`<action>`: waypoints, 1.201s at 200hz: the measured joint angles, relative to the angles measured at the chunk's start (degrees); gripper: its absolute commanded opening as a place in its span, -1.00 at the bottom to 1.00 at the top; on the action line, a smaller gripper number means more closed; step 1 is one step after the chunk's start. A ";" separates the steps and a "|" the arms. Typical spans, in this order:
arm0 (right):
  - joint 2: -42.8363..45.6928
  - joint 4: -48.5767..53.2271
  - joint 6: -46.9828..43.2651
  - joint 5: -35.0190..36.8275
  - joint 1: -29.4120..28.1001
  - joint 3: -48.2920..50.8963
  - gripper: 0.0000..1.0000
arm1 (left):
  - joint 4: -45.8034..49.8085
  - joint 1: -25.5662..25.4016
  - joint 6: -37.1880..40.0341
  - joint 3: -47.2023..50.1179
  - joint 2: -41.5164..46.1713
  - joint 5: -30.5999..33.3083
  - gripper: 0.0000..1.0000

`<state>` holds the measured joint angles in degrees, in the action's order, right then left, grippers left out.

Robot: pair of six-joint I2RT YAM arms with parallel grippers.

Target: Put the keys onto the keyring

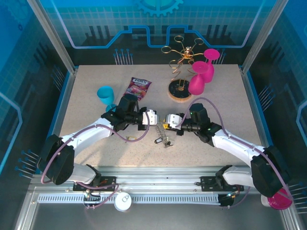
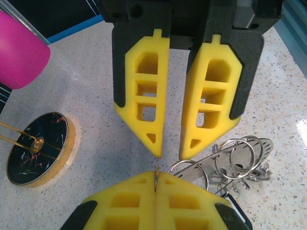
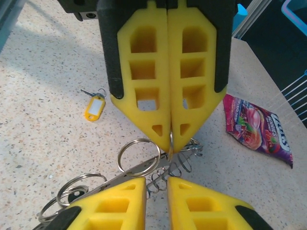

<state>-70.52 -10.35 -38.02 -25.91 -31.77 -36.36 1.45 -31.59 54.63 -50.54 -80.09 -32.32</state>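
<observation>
The two arms are meeting at the middle of the tabletop (image 1: pixel 96 76) in the top view, with the left pincer (image 1: pixel 154 118) and the right pincer (image 1: pixel 168 120) pointing tip to tip. The keyring (image 1: pixel 160 130) is hanging just below the gap between them, toward the lower edge of the frame.

In the right wrist view, the left pincer (image 3: pixel 170 143) is pressing its yellow pads (image 3: pixel 144 72) fully together and pinching a thin wire loop of the keyring (image 3: pixel 158 165) at the very tips. The rest of the rings and the flat metal strip are trailing down and to the lower left. There they are passing under the right pincer (image 3: pixel 157 179), which is entering from the bottom edge with a narrow gap between its fingers.

The left wrist view is showing the right pincer (image 2: pixel 170 155) standing slightly parted and gripping nothing. The left pincer (image 2: pixel 157 175) is sitting directly below it, clamped on the loop. The keyring (image 2: pixel 261 144) is spreading toward the lower right, just beside the right pincer's right fingertip.

The keys (image 3: pixel 94 108) are lying on the tabletop in the left part of the right wrist view, one carrying a yellow tag, well apart from the ring. A snack packet (image 3: pixel 256 127) is lying at the right.
</observation>
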 measured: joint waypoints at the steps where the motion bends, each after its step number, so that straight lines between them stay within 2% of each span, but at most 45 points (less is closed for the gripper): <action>1: 0.00 -0.02 0.00 0.04 -0.02 0.00 -0.58 | -0.04 0.00 0.00 0.04 0.00 0.00 -1.00; 64: 2.01 -0.92 -1.90 6.36 -0.90 2.32 -0.53 | 3.58 -0.26 1.79 0.20 -0.02 -0.57 -1.00; 143: -0.50 -1.79 -1.88 5.79 -4.92 2.29 -0.62 | 2.47 -0.94 0.00 1.88 -0.02 -0.79 -1.00; 219: -1.51 -4.13 -0.52 5.95 -5.35 2.29 -0.67 | 1.14 -0.92 -1.18 2.49 0.00 -0.98 -1.00; 240: -1.73 -4.70 0.44 5.90 -5.35 2.29 -0.81 | 0.83 -0.92 -1.20 2.56 0.00 -0.96 -1.00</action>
<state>-72.25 -15.05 -37.58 -20.01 -37.12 -34.06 2.28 -32.51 53.43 -47.99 -80.09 -33.28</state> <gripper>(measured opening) 0.142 0.049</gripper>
